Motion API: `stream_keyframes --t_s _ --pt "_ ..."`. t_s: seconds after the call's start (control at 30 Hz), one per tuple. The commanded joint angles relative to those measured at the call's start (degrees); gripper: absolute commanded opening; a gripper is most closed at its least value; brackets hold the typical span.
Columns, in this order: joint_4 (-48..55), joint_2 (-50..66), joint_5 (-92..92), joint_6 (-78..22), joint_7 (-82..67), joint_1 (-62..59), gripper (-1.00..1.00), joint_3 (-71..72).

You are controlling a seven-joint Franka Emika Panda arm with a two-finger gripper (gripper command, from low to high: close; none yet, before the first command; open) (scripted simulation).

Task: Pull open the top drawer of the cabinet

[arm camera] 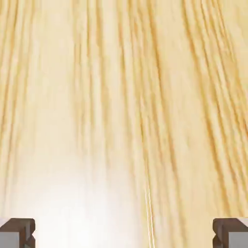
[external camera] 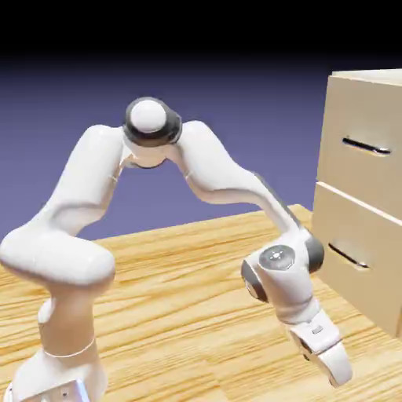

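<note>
Closest to the hand camera, I see two grey fingertips (arm camera: 17,232) at the bottom corners, one far to each side, so my gripper (arm camera: 124,233) stands wide apart with nothing between its tips. Beyond the tips, the whole hand view fills with the pale wood grain of the tabletop (arm camera: 121,97), its streaks running away from the fingers.

From the exterior view, I see the gripper (external camera: 330,363) hanging low over the tabletop (external camera: 173,306), angled downward, in front of the cabinet (external camera: 361,196) and apart from it, not touching it. The white arm (external camera: 212,169) rises from its base, peaks at a dark-ringed joint, and slopes down toward the cabinet.

Farther off, the cabinet stands on the tabletop as a tall beige box. Its top drawer (external camera: 369,161) is the upper of two stacked fronts, with a thin dark handle (external camera: 366,146) lying flat across it. The lower drawer (external camera: 353,251) sits directly beneath, with its own slim dark handle (external camera: 347,256). The gripper sits below the level of the lower drawer's handle.
</note>
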Motion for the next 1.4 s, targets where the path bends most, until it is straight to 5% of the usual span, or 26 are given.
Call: stream_keyframes --t_s 0.0,0.73,1.0,1.03,1.37 --pt "0.7 2.0 2.5 -0.6 -2.4 1.1 0.00 -1.7" --pt "17.0 46.3 57.3 -13.9 -54.5 25.6 0.00 -38.7" --pt "29.3 46.5 59.2 -10.1 -54.4 18.7 0.00 -39.4" --pt "29.3 46.5 59.2 -10.1 -54.4 18.7 -1.00 -39.4" --pt "10.6 48.2 58.2 -16.5 -56.6 31.0 -1.00 -40.0"
